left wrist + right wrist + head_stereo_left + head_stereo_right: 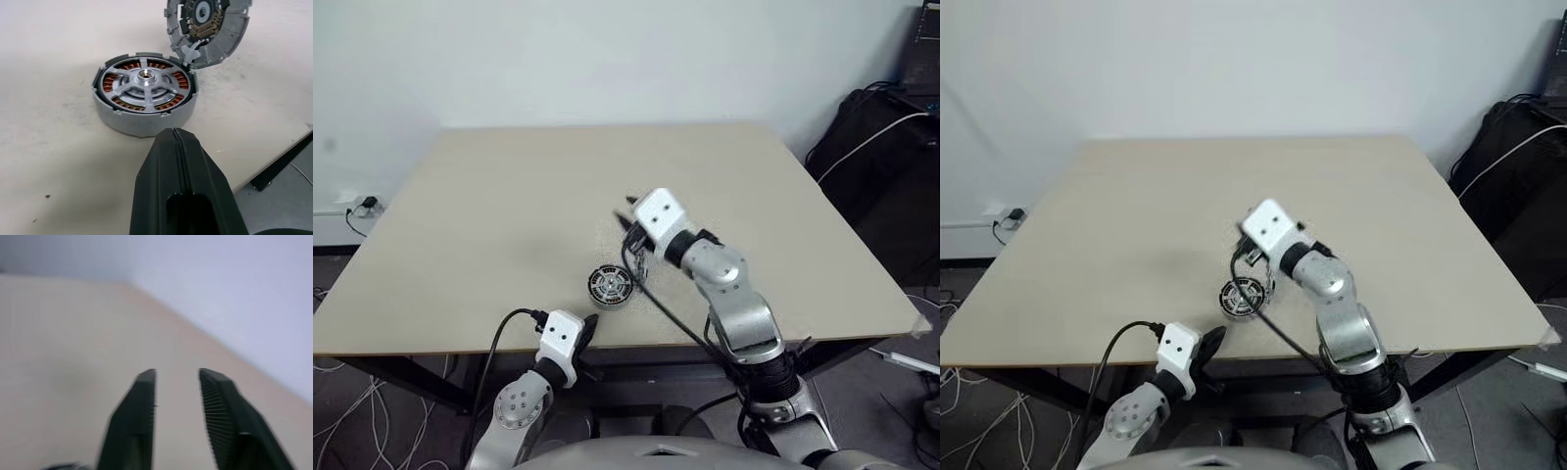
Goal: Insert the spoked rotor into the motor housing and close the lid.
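Right end effector (176, 396) fingers apart, nothing between them, raised over the desk (489, 215). Left end effector (178, 161) fingers together, empty, parked near the desk's front edge. Rotor (145, 88) looks seated in the housing (142, 120); lid (208, 29) leans on its rim beside it, inner face showing. Risk: a careless push tips the lid flat, wrong side up, or shoves the housing toward the edge.

Probably a lab, bare table (509, 196), floor cables (352, 401) (wall socket)
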You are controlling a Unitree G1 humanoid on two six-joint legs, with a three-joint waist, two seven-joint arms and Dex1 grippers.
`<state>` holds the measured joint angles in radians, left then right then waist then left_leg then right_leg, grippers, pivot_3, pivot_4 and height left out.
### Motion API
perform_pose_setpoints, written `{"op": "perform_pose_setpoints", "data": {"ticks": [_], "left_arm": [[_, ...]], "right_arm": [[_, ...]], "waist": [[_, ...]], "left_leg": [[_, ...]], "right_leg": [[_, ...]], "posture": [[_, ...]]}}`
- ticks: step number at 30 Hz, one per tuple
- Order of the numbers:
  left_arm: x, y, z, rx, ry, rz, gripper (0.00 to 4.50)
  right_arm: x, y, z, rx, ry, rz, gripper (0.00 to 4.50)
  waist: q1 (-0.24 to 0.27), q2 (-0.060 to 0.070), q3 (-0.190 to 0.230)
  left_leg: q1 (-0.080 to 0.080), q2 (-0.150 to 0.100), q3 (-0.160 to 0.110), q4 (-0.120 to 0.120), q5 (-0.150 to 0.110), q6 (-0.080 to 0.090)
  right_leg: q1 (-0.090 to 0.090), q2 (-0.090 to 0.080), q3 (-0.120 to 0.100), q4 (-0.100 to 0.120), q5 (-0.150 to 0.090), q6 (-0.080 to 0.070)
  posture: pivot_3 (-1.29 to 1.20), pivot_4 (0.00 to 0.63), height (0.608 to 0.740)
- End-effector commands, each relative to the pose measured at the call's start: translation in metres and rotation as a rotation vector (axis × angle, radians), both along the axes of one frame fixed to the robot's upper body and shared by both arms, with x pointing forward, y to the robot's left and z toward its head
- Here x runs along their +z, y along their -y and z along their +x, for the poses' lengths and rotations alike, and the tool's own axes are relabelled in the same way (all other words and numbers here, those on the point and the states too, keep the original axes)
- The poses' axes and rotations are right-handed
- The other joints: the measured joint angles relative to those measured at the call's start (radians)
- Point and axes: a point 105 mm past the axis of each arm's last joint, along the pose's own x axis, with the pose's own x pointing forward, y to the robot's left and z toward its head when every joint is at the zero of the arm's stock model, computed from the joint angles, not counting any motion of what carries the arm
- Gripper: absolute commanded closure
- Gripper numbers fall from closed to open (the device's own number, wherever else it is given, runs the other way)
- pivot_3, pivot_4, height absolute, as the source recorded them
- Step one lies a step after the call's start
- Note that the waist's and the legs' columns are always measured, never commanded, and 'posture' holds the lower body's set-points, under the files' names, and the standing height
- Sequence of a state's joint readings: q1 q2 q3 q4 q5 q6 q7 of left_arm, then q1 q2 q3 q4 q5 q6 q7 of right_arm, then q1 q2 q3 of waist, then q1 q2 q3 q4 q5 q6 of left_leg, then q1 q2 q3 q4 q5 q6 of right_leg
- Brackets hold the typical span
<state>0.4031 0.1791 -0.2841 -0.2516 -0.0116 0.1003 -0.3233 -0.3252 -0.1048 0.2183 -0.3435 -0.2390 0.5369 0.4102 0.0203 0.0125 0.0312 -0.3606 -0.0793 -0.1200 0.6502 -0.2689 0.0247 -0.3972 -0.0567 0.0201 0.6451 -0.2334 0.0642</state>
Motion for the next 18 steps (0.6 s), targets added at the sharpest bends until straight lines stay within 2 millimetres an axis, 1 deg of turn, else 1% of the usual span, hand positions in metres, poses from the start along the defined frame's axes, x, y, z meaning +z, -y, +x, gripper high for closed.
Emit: {"op": "perform_pose_setpoints", "data": {"ticks": [1,2,4,6,7,8,9,11,12,14,18], "left_arm": [[0.012,0.002,0.006,-0.009,0.067,-0.004,4.5],[0.013,0.001,0.006,-0.013,0.073,0.003,4.5],[0.013,0.0,0.004,-0.016,0.078,0.012,4.5],[0.012,-0.003,0.001,-0.014,0.081,0.018,4.5],[0.011,-0.004,0.001,-0.013,0.082,0.021,4.5],[0.011,-0.006,0.0,-0.009,0.084,0.025,4.5],[0.01,-0.008,0.001,0.004,0.089,0.033,4.5],[0.009,-0.013,0.002,0.025,0.092,0.041,4.5],[0.008,-0.015,0.002,0.032,0.093,0.044,4.5],[0.004,-0.019,0.003,0.047,0.091,0.048,4.5],[-0.001,-0.024,0.005,0.075,0.088,0.05,4.5]], "right_arm": [[-0.003,0.047,0.012,-0.294,0.051,-0.021,4.13],[-0.011,0.056,0.012,-0.344,0.028,-0.048,4.45],[-0.024,0.067,0.009,-0.398,-0.009,-0.094,4.48],[-0.044,0.073,0.002,-0.408,-0.081,-0.16,4.48],[-0.055,0.074,-0.003,-0.391,-0.13,-0.196,4.48],[-0.062,0.074,-0.007,-0.377,-0.161,-0.217,4.48],[-0.074,0.071,-0.015,-0.325,-0.228,-0.246,4.48],[-0.088,0.064,-0.029,-0.238,-0.32,-0.269,4.48],[-0.092,0.06,-0.034,-0.194,-0.356,-0.269,4.48],[-0.091,0.052,-0.04,-0.141,-0.386,-0.238,4.48],[-0.084,0.038,-0.045,-0.048,-0.405,-0.18,4.48]], "waist": [[0.001,0.0,0.0],[0.001,0.0,0.0],[0.0,0.001,0.0],[-0.003,0.002,-0.001],[-0.005,0.003,-0.001],[-0.005,0.003,-0.002],[-0.005,0.004,-0.002],[-0.006,0.004,-0.002],[-0.006,0.004,-0.002],[-0.007,0.004,-0.002],[-0.006,0.003,-0.001]], "left_leg": [[0.0,0.0,0.0,0.0,0.0,0.0],[0.0,0.0,0.0,0.0,0.0,0.0],[0.0,0.0,0.001,-0.001,0.0,0.0],[0.0,0.0,0.002,-0.001,0.001,0.001],[0.0,0.001,0.002,-0.001,0.001,0.002],[0.0,0.001,0.002,-0.002,0.001,0.002],[0.0,0.001,0.002,-0.002,0.001,0.002],[0.0,0.001,0.002,-0.001,0.001,0.002],[0.0,0.001,0.002,-0.001,0.001,0.003],[0.0,0.002,0.002,-0.001,0.001,0.003],[0.001,0.002,0.002,0.001,0.001,0.002]], "right_leg": [[0.0,0.0,0.0,0.0,0.0,0.0],[0.0,0.0,0.0,0.0,0.0,0.0],[-0.001,0.0,0.001,0.0,0.0,-0.001],[-0.001,-0.002,0.002,0.0,0.0,-0.001],[-0.001,-0.003,0.002,0.0,-0.001,-0.002],[-0.001,-0.003,0.002,0.0,-0.001,-0.002],[-0.001,-0.003,0.002,0.0,-0.001,-0.002],[-0.001,-0.003,0.002,0.0,-0.002,-0.003],[-0.001,-0.003,0.002,0.0,-0.003,-0.006],[0.0,-0.003,0.002,0.0,-0.004,-0.006],[0.002,-0.003,0.001,0.0,-0.004,-0.005]], "posture": [[0.0,0.0,0.74],[0.0,0.0,0.74],[0.0,0.0,0.74],[0.0,0.0,0.74],[0.0,0.0,0.74],[0.0,0.0,0.74],[0.0,0.0,0.74],[0.0,0.0,0.74],[0.0,0.0,0.74],[0.0,0.0,0.74],[0.0,0.0,0.74]]}}
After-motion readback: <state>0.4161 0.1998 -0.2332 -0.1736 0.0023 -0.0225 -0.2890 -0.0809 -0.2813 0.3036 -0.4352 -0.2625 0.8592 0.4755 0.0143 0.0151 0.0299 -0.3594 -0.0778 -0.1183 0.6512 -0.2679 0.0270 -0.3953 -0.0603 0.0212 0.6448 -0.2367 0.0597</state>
